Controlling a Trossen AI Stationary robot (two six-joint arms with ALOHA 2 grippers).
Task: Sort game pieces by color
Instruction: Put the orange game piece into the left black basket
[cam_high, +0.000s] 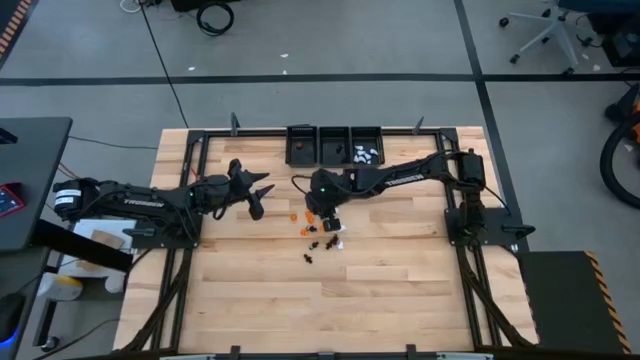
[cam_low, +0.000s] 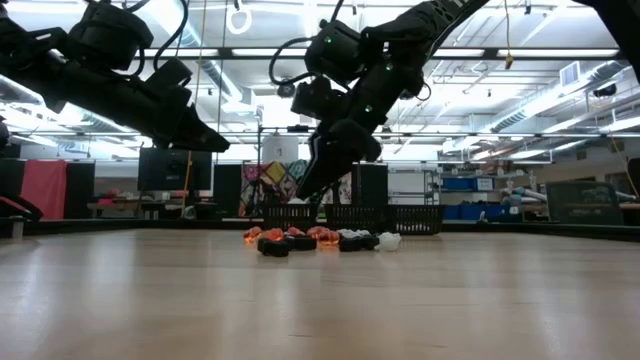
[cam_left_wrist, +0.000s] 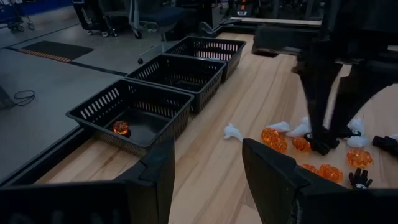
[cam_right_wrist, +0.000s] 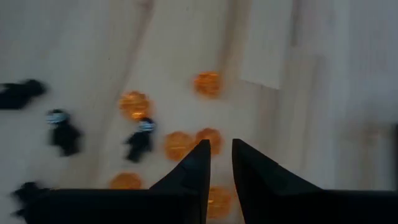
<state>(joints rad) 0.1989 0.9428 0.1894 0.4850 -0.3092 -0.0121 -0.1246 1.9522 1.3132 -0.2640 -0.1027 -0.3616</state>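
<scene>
Grey floor (cam_high: 400, 40) around table; office chair (cam_high: 548, 30); blue storage bins (cam_low: 470, 183) behind.

the wooden table (cam_high: 400, 300) is pale planks, and everything else is placed from it. three black bins (cam_high: 335, 146) stand side by side along its far edge, touching each other in a row; in the left wrist view their walls are open mesh (cam_left_wrist: 186, 74). a black metal frame (cam_high: 200, 200) runs around the table's edges. beyond the far edge lies grey floor crossed by dark tape lines (cam_high: 300, 78), with a coiled black cable (cam_high: 214, 16) on it. past the table's far right corner stands a white chair base on wheels (cam_high: 548, 38). off the table's left side sits a dark desk (cam_high: 30, 180).
</scene>
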